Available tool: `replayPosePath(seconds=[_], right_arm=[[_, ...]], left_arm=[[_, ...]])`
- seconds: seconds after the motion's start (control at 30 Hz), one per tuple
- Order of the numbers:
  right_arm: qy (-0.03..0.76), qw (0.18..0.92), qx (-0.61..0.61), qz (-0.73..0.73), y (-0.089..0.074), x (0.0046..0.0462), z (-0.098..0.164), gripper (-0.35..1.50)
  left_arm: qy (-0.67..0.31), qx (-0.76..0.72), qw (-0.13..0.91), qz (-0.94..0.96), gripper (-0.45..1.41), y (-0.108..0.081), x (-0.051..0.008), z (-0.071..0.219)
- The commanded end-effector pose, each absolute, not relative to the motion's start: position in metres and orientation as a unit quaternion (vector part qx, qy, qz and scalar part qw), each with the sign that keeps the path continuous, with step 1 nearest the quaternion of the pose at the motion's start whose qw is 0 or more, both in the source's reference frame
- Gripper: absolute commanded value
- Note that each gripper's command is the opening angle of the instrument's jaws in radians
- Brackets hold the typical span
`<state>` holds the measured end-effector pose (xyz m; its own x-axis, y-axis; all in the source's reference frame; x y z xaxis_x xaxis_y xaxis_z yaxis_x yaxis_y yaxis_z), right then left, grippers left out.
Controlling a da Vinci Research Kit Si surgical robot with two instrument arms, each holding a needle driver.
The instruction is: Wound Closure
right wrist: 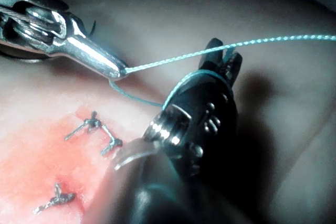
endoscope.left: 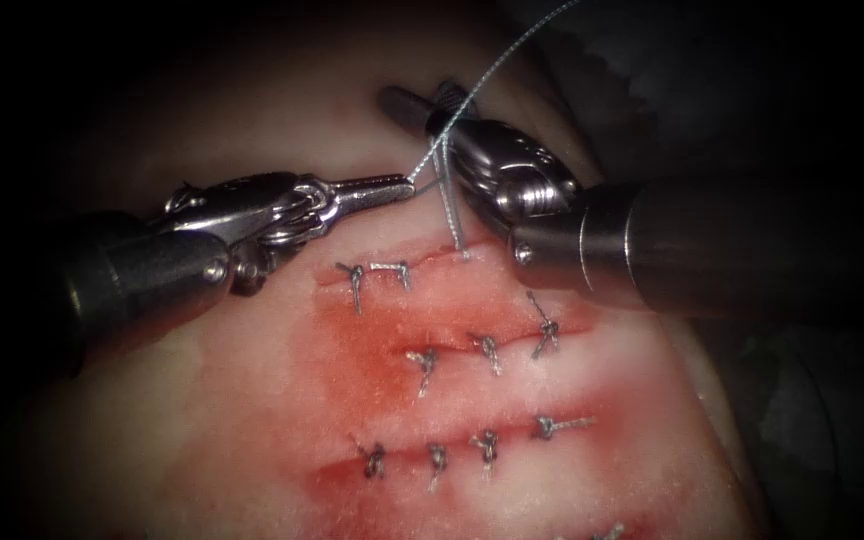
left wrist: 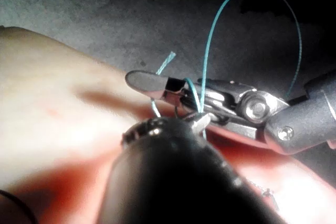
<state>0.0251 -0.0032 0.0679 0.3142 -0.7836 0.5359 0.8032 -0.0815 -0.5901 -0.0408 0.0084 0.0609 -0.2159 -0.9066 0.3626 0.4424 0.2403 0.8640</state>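
Note:
My left tool [endoscope.left: 404,184] comes in from the left and is shut on the thread [endoscope.left: 497,60] just above the top cut [endoscope.left: 432,262]. My right tool [endoscope.left: 422,100] lies across from it, jaws open, with the thread running over them and off to the upper right. Two strands drop from the tools into the tissue [endoscope.left: 252,400] at the cut's right end [endoscope.left: 460,250]. In the right wrist view the thread [right wrist: 173,60] runs in a loose arc from the left tool [right wrist: 119,72] across the right tool [right wrist: 223,53], and a turn wraps its neck. A frayed thread end [left wrist: 167,62] sticks up by the right tool [left wrist: 149,85].
Several knotted stitches [endoscope.left: 487,350] close three cuts across the tissue, with short cut ends standing up. Red fluid [endoscope.left: 372,340] stains the surface around the lower cuts. Dark cloth [endoscope.left: 652,90] lies beyond the tissue's far edge.

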Motion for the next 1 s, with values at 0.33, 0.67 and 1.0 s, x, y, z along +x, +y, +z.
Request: replayPosePath(seconds=[0.33, 0.67, 1.0], right_arm=[[0.031, 0.662, -0.450, -0.599, -0.007, 0.0227, 0.063, -0.35], [0.107, 0.607, -0.469, -0.633, -0.010, 0.0238, 0.062, -0.35], [0.130, 0.564, -0.439, -0.687, -0.013, 0.0233, 0.061, -0.35]], left_arm=[[-0.509, 0.137, 0.656, -0.540, -0.45, 0.017, -0.0398, 0.065], [-0.466, 0.065, 0.714, -0.519, -0.45, 0.023, -0.0390, 0.071], [-0.477, 0.021, 0.770, -0.423, -0.45, 0.026, -0.0402, 0.073]])
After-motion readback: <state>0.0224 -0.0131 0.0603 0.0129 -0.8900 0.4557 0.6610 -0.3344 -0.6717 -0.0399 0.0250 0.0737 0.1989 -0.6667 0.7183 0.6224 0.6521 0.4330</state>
